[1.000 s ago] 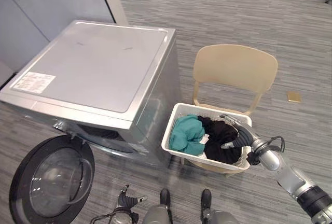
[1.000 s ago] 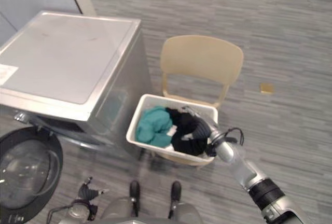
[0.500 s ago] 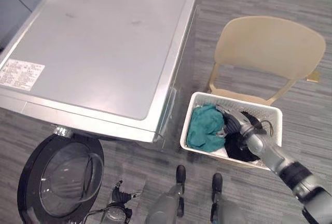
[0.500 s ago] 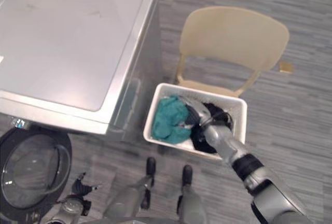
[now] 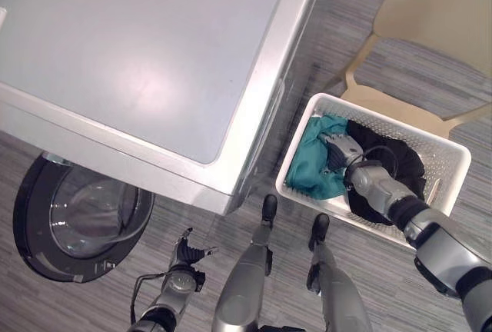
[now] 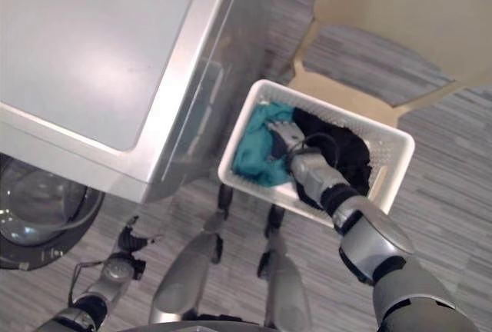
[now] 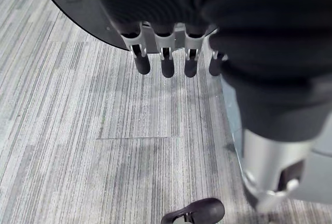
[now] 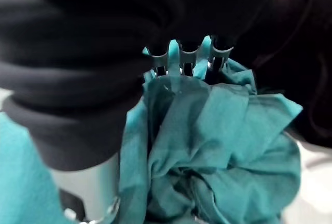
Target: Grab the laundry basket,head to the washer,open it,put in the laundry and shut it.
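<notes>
A white laundry basket (image 5: 448, 169) rests on a beige chair (image 5: 438, 17) right of the washer (image 5: 138, 48). Inside it lie a teal cloth (image 5: 311, 174) and a black cloth (image 5: 392, 167). My right hand (image 5: 342, 150) reaches into the basket, its fingers (image 8: 188, 58) open against the bunched teal cloth (image 8: 218, 146), with their tips buried in the folds. The washer's round door (image 5: 81, 220) stands open at the lower left. My left hand (image 5: 186, 253) hangs low near that door, its fingers (image 7: 163, 53) straight and holding nothing.
The washer's grey top fills the upper left, and its front corner juts toward me. Striped grey carpet (image 7: 104, 146) lies between the open door (image 7: 78, 6) and the basket. The chair's back rises behind the basket.
The camera has tipped down and moved closer. My right hand has shifted from the black cloth across to the teal cloth and dug into it. The left hand stays low.
</notes>
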Controlling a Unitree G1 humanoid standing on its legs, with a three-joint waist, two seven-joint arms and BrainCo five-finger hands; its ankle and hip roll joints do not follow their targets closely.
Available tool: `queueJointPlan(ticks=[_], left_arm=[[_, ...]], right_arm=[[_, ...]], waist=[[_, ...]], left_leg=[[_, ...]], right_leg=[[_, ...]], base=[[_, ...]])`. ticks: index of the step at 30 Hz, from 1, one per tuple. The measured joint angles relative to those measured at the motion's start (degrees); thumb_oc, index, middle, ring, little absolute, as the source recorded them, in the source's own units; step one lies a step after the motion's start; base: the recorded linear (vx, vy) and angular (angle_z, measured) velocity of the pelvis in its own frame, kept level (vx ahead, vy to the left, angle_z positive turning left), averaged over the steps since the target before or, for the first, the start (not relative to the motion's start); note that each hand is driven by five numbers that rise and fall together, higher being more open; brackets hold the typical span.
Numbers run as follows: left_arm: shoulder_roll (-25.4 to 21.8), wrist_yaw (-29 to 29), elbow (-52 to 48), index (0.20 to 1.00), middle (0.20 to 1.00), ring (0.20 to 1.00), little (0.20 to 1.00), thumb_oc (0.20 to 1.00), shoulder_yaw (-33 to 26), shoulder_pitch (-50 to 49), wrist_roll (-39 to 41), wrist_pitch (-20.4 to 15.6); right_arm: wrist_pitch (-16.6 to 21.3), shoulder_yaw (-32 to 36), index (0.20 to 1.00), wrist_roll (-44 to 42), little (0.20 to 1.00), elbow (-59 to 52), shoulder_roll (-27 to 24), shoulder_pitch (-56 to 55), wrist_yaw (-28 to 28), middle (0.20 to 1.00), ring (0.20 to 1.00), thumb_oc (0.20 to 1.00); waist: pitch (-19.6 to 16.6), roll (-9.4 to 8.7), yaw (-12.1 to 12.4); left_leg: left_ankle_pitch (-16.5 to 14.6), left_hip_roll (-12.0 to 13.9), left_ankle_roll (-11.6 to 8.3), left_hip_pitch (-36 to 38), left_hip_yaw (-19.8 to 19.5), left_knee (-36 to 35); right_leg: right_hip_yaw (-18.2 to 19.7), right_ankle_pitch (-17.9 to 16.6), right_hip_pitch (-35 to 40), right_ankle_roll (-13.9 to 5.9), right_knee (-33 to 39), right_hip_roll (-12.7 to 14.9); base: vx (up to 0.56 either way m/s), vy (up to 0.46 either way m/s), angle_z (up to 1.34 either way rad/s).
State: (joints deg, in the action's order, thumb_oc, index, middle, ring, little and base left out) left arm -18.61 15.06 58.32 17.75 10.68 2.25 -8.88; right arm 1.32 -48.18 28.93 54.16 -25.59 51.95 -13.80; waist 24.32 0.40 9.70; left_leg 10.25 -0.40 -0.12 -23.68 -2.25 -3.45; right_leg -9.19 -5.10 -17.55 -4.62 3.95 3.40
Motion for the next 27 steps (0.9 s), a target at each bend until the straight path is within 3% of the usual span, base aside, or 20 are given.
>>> queueJointPlan(ticks=[2,3,4,16,21,23,25,27], left_arm=[[0.0,0.2,0.0,1.0,1.0,1.0,1.0,1.0,0.5,1.1,0.0,0.0],[0.0,0.3,0.0,1.0,1.0,1.0,1.0,1.0,0.6,1.5,0.0,0.0],[0.1,0.4,0.0,1.0,1.0,1.0,1.0,1.0,1.1,2.0,0.0,0.0],[-0.1,0.3,-1.8,1.0,1.0,1.0,1.0,1.0,-0.2,1.8,0.0,0.2],[-0.2,0.1,-3.6,1.0,1.0,1.0,1.0,1.0,-3.5,-1.3,0.0,0.8],[0.1,-0.2,-5.5,1.0,1.0,1.0,1.0,1.0,-5.3,-4.2,0.0,1.9],[0.4,-0.3,-5.7,1.0,1.0,1.0,1.0,1.0,-5.5,-6.6,0.0,2.1],[1.6,-1.1,-6.0,1.0,1.0,1.0,1.0,1.0,-8.7,-8.2,-0.1,2.8]], right_arm=[[-0.6,0.4,1.0,0.4,1.0,0.8,0.8,1.1,-0.5,1.0,1.0,1.0],[-0.9,0.4,0.774,0.4,0.774,0.9,0.9,1.6,-0.5,0.774,0.774,0.774],[-1.1,0.5,0.2,0.4,0.2,0.9,0.9,2.0,-0.4,0.2,0.2,0.2],[-1.0,10.3,0.2,-5.5,0.2,-8.7,-1.1,-9.7,0.0,0.2,0.2,0.2],[-0.7,18.2,0.2,-8.7,0.2,-24.2,-3.2,-19.8,0.3,0.2,0.2,0.2],[0.9,26.0,0.2,-12.2,0.2,-36.0,-1.9,-28.2,0.3,0.2,0.2,0.2],[1.5,29.4,0.2,-14.4,0.2,-42.2,-1.7,-34.1,0.4,0.2,0.2,0.2],[1.9,34.3,0.2,-16.8,0.2,-47.8,-0.7,-38.6,2.0,0.2,0.2,0.2]], waist=[[0.3,-0.58,0.5],[0.5,-0.85,0.7],[0.6,-1.08,1.2],[0.6,-1.14,1.2],[0.4,-1.48,-0.3],[0.0,-1.92,-1.7],[-3.4,-2.11,-3.1],[-4.4,-2.12,-3.4]], left_leg=[[0.0,0.3,-0.05,-0.6,-0.3,0.1],[0.0,0.3,-0.05,-0.6,-0.3,0.1],[0.0,0.5,-0.05,-0.7,-0.4,0.1],[0.3,0.0,-0.46,2.3,-1.5,0.1],[-0.1,-0.2,-1.02,7.0,-1.1,-1.1],[-0.6,-0.5,-1.66,10.1,-0.2,-1.1],[-1.3,-0.6,-1.92,11.1,0.0,-1.2],[-1.3,-0.7,-1.05,14.0,1.0,-1.2]], right_leg=[[-0.6,0.0,-0.2,0.04,0.3,-0.4],[-0.7,0.0,-0.2,0.07,0.4,-0.4],[-0.8,0.0,-0.2,0.07,0.5,-0.6],[-1.2,0.0,3.4,0.12,0.6,-0.3],[-0.8,0.3,7.4,-0.06,0.6,0.0],[-0.3,0.3,10.2,0.26,0.6,0.5],[0.1,0.4,11.1,0.14,0.6,0.7],[0.8,0.5,13.6,-0.05,0.6,0.9]], base=[[-0.01,-0.042,0.15],[0.01,-0.058,0.02],[0.0,-0.04,0.06],[0.01,-0.005,0.05],[0.08,0.01,-0.04],[0.11,0.029,-0.13],[0.14,0.08,-0.12],[0.09,0.072,-0.21]])
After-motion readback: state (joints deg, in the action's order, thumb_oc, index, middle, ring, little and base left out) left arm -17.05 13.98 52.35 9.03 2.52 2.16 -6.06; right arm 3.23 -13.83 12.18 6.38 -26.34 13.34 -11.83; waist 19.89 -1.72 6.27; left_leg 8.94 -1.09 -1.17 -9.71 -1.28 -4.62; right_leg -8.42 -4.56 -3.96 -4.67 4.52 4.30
